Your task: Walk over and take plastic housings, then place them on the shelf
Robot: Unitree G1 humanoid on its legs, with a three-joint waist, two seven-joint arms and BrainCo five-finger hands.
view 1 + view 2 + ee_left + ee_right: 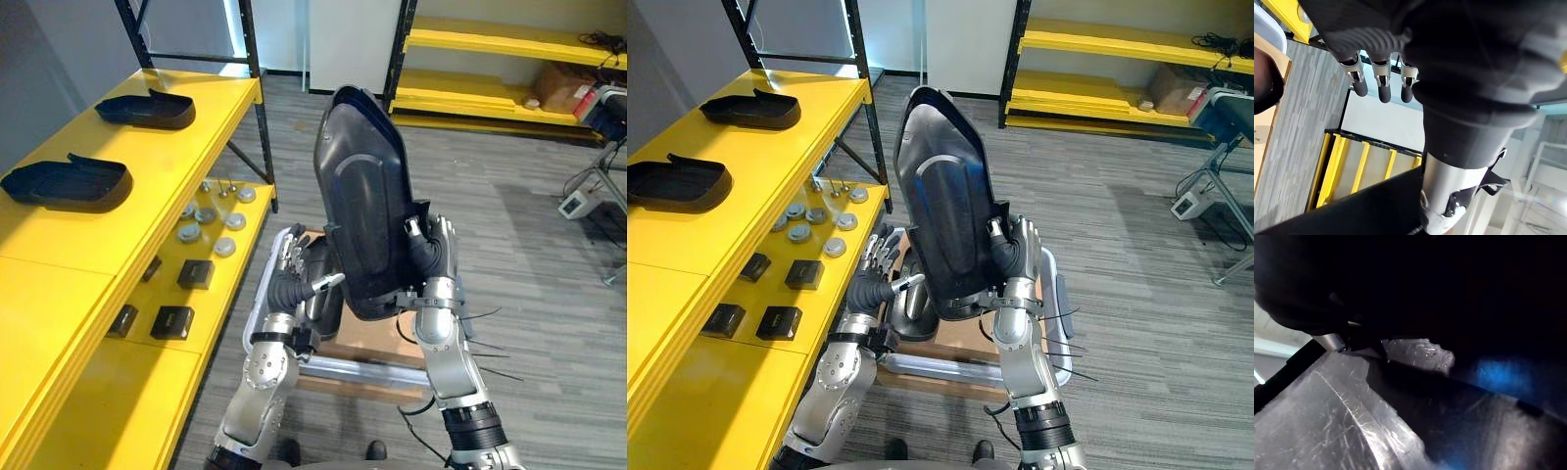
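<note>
Left eye view shows the nearest things in the middle. We judge that the taking is finished and the carrying is the step in hand, because the black plastic housing [367,196] stands upright in the air between our two hands. Our right hand [433,253] has its fingers curled round the lower right edge of the housing and seems to bear most of it. Our left hand [292,269] has straight fingers that stay clear of the housing, and only its thumb reaches toward the lower left edge. Under the hands lies a cardboard box [367,338]. Further to the left is the yellow shelf [59,284], and on its top board rest a nearer housing [69,183] and a farther housing [147,108]. The next move, we think, calls for our left hand to close on the lower left edge of the housing.
</note>
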